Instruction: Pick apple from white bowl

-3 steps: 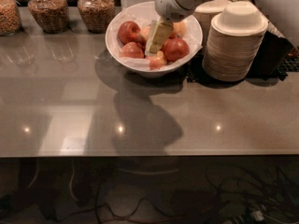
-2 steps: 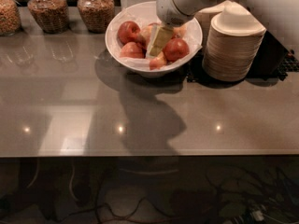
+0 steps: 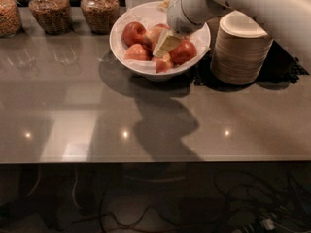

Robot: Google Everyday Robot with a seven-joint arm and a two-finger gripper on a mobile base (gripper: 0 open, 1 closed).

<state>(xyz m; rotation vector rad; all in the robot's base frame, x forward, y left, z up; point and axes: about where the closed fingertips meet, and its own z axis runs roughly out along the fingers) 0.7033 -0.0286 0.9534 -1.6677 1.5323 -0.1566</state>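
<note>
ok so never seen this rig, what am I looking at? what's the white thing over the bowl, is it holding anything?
There is one camera, looking down at a grey table from its front edge. The white tube coming in from the upper right is a robot arm. Its yellowish tip is the pincer, the part that grasps. It is down inside the white bowl, among red apples. Whether it has hold of one cannot be told from this view. Right of the bowl stands a stack of beige disposable bowls. Along the back left are jars of brownish dry food. Cables lie on the floor below the table.
</note>
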